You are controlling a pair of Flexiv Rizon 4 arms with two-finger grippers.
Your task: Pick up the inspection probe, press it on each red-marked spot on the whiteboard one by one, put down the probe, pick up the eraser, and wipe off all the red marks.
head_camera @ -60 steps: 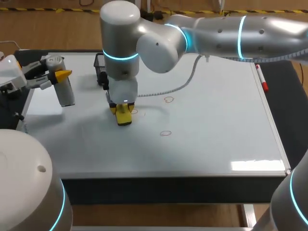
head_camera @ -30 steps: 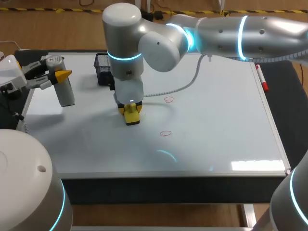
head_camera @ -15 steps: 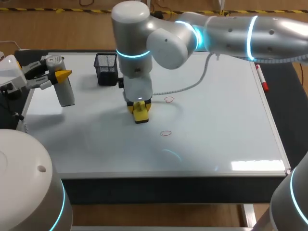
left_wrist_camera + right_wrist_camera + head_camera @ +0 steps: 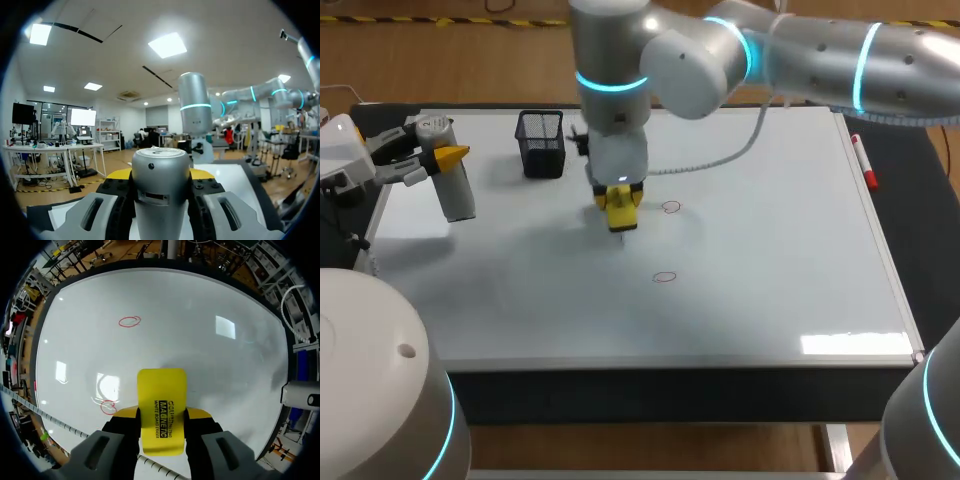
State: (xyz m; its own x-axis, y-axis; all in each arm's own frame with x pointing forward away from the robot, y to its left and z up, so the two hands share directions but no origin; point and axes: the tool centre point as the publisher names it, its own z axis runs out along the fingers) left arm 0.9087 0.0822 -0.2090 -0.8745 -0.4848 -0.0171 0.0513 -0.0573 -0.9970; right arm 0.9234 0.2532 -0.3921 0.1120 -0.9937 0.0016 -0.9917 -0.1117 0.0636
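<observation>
Glossy smooth whiteboard [image 4: 770,250], yellow plastic eraser [image 4: 161,405], matt metal probe [image 4: 160,190] (black mesh basket [image 4: 542,143]).

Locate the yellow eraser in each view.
Head view: eraser in the right gripper, over the whiteboard, beside the nearer red circle.
Left wrist view: not in it; the probe fills the left gripper.
Right wrist view: eraser between the right gripper's fingers.
Shared landmark: that red circle, beside the eraser.

The eraser [image 4: 622,212] is sitting between the mesh cup [image 4: 541,143], behind-left, and one circled mark [image 4: 670,207] just right; the probe [image 4: 455,185] is standing far left.
</observation>
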